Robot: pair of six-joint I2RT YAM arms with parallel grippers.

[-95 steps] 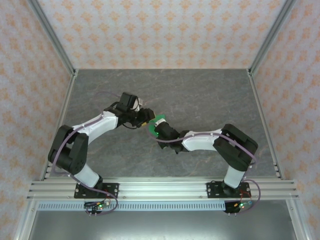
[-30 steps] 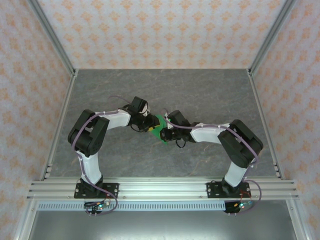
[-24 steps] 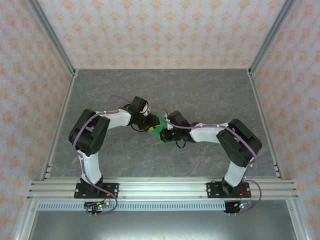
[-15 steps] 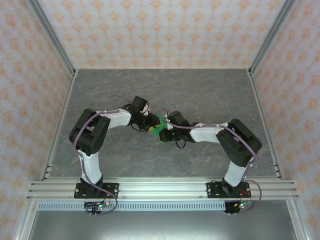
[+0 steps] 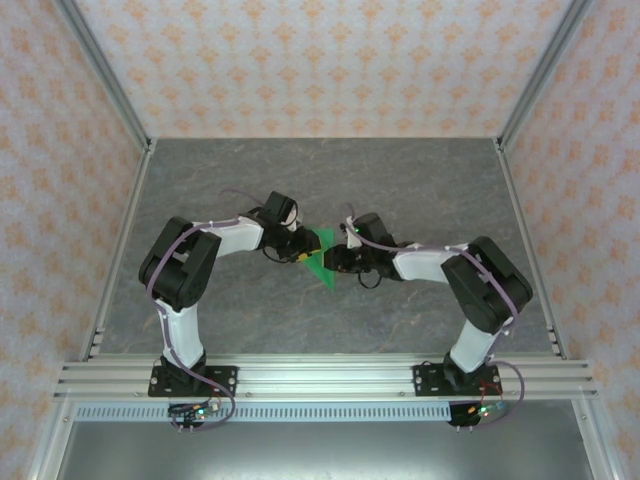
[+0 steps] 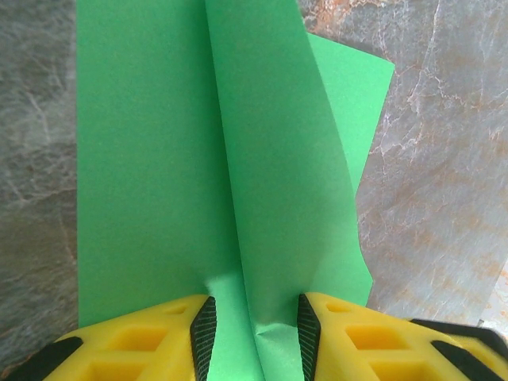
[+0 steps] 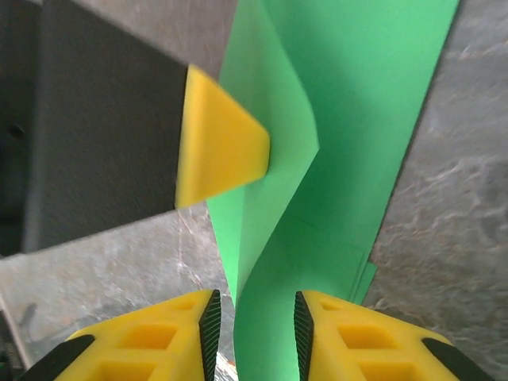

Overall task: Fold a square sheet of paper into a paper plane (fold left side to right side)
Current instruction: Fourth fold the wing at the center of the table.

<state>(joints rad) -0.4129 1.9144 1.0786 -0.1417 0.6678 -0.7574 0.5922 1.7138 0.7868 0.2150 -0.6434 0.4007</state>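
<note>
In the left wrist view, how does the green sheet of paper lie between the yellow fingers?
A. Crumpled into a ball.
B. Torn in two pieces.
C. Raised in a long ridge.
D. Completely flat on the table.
C: the green sheet of paper stands up in a ridge that starts between the fingers of the left gripper.

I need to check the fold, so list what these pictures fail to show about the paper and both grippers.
Top view: the paper is too small and partly covered by the left gripper and right gripper; crease lines unreadable.
Left wrist: the paper's far and near edges run off the frame.
Both wrist views: unclear whether fingers pinch the paper.
</note>
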